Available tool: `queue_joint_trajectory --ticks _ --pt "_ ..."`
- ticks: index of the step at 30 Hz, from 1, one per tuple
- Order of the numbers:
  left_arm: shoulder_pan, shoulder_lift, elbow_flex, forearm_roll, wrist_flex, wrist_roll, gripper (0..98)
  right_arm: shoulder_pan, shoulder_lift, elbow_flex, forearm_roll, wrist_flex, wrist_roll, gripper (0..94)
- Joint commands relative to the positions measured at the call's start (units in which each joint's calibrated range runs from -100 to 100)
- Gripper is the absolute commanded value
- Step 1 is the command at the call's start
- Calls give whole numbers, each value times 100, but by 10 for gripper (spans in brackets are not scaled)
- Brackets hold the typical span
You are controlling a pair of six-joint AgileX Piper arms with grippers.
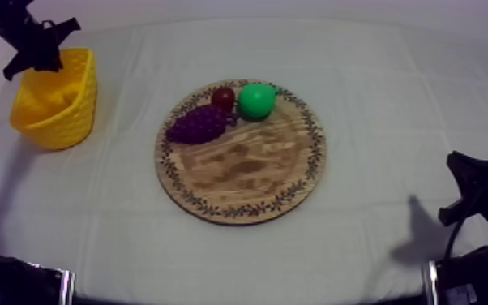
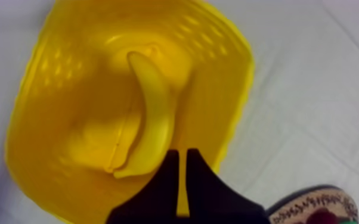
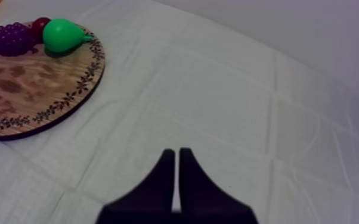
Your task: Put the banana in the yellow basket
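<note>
The banana (image 2: 152, 113) lies inside the yellow basket (image 2: 232, 65), curved along its bottom. My left gripper (image 2: 182, 156) hovers just above it, shut with nothing held, fingers together as a narrow wedge. From above, that gripper (image 1: 43, 50) hangs over the far rim of the basket (image 1: 62, 130) at the table's far left. The round wooden board (image 1: 247, 174) lies mid-table. My right gripper (image 3: 176, 156) is shut and empty, low over bare cloth to the right of the board (image 3: 27, 95).
At the board's far side sit a bunch of purple grapes (image 1: 197, 124), a small red fruit (image 1: 223, 98) and a green pear (image 1: 257, 100). The board's rim (image 2: 313, 202) lies right of the basket. Open cloth surrounds the board.
</note>
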Motion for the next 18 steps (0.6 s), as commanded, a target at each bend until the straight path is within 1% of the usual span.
queue_joint_trajectory --ticks 1,4,6,8,10,12,13,15,18 --pt "14 -1410 969 47 -792 -210 6 0 -4 -3 -2 1 -1 5" --pt "14 -2537 1975 174 -1695 -644 3 0 -4 -3 -2 1 0 5" --pt "8 -3269 2597 380 -2241 -1157 3 0 -4 -3 -2 1 0 5" --pt "-31 -3976 3112 570 -2606 -1533 2 0 -4 -3 -2 1 0 5" --pt "-101 -4656 3504 765 -2780 -1835 2 0 -4 -3 -2 1 0 5" --pt "-224 -5334 3844 1002 -2848 -2130 2 0 -4 -3 -2 1 0 5" --pt "-274 -5675 4005 1089 -2845 -2226 2 0 -4 -3 -2 1 0 5" --pt "-350 -6308 4287 1192 -2776 -2335 1 0 -4 -3 -2 1 0 5" --pt "-473 -7105 4742 1265 -2642 -2397 1 0 -4 -3 -2 1 1 5"
